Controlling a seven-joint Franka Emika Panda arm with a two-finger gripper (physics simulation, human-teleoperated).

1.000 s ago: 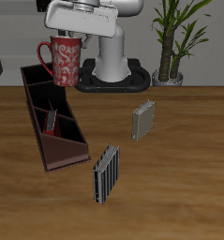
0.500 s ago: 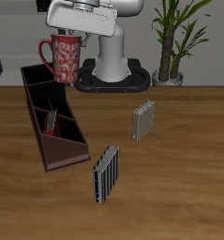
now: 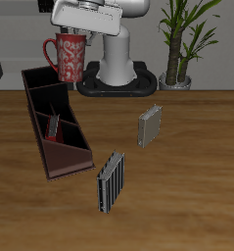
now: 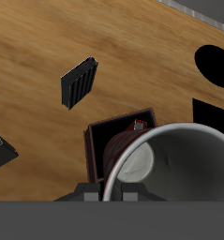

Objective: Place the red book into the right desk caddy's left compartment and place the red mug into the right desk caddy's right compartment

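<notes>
Mug held above the caddy.
The end effector [image 3: 73, 36] gripped the mug [image 3: 68, 58] by its rim, well clear above the caddy [image 3: 56, 123] walls.

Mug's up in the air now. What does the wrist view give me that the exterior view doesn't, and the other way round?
Only the wrist view looks down into the red mug, showing its white inside, with one end of the right desk caddy below it. Only the exterior view shows the mug's white-patterned outside and handle, the caddy's full length with its dividers, the robot base and the plant. Both show the mug, the caddy, the red book in it, the table and a grey-striped book.
</notes>
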